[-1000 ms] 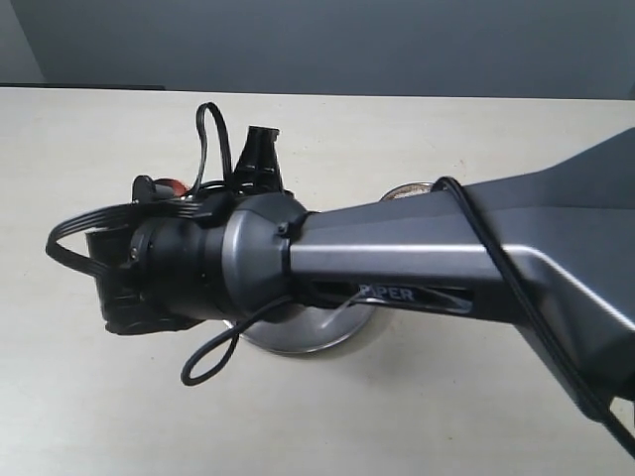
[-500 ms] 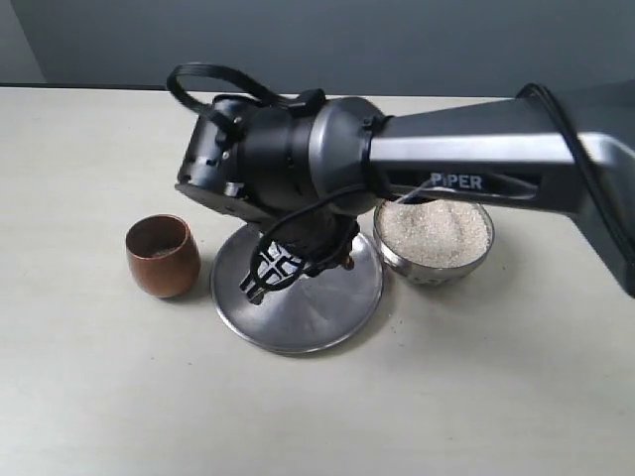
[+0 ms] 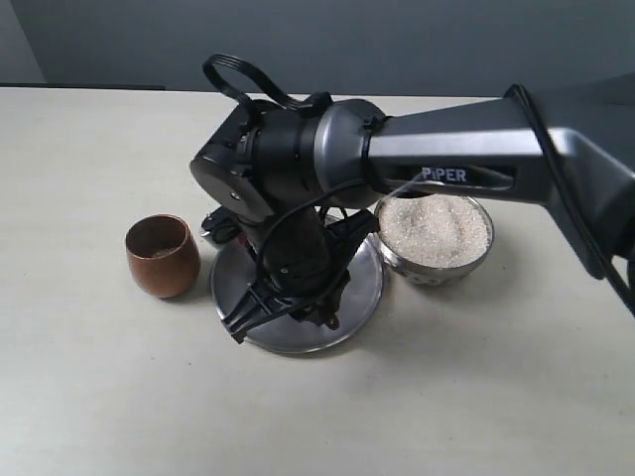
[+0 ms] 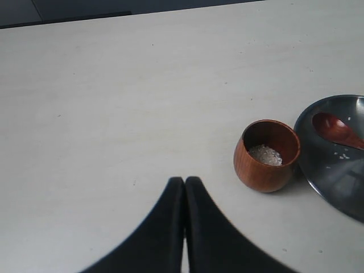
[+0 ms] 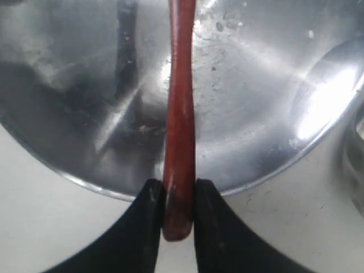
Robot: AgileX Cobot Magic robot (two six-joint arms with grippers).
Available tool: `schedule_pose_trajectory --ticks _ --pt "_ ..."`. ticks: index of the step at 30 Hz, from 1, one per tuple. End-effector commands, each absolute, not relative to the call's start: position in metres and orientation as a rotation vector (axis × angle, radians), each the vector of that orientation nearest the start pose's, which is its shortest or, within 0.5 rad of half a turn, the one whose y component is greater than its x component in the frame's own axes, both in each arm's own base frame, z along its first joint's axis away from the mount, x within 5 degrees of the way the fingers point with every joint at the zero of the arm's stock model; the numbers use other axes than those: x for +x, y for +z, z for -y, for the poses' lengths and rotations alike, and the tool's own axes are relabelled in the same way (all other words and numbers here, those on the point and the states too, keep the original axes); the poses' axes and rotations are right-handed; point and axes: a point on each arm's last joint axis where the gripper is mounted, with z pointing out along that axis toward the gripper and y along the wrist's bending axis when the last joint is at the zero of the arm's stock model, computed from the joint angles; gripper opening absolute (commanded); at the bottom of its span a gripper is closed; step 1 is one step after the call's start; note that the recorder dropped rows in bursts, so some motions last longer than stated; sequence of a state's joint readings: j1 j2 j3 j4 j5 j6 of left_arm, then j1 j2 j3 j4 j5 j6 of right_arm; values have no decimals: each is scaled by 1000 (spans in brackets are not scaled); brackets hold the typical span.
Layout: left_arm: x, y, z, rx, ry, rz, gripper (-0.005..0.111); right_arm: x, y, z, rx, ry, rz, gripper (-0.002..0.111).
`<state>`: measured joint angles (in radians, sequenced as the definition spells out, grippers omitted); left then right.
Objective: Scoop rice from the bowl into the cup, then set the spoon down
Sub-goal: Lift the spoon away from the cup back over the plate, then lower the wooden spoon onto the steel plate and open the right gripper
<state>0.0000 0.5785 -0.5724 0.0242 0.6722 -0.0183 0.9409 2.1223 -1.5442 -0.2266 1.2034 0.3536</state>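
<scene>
The brown wooden cup stands left of the flat steel plate and holds a little rice. To the plate's right, the steel bowl carries a pale mound of rice. My right gripper is low over the plate's front, shut on the handle end of the reddish-brown spoon. The spoon's round bowl lies on the plate near the cup. My left gripper is shut on nothing, above bare table short of the cup; the exterior view does not show it.
The right arm stretches from the right edge over the bowl's back rim and hides much of the plate. A few loose grains lie on the plate. Pale table surrounds the three vessels.
The right arm has swung off the cup and come down over the plate, turning its wrist downward. The spoon now lies across the plate, still gripped by the handle.
</scene>
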Motion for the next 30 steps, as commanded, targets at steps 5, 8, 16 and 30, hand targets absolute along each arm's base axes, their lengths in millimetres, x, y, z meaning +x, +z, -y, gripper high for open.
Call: schedule_pose_trajectory --ticks 5,8,16,30 --pt "110 304 -1 -1 18 -2144 0 266 137 -305 -1025 -424 -2937 -1" --pt "110 304 -1 -1 18 -2144 0 269 137 -305 -950 -432 -2917 -1" --pt "110 304 -1 -1 18 -2144 0 271 137 -305 -940 -447 -2894 20" --pt "110 304 -1 -1 18 -2144 0 271 221 -286 -986 -482 -2679 49"
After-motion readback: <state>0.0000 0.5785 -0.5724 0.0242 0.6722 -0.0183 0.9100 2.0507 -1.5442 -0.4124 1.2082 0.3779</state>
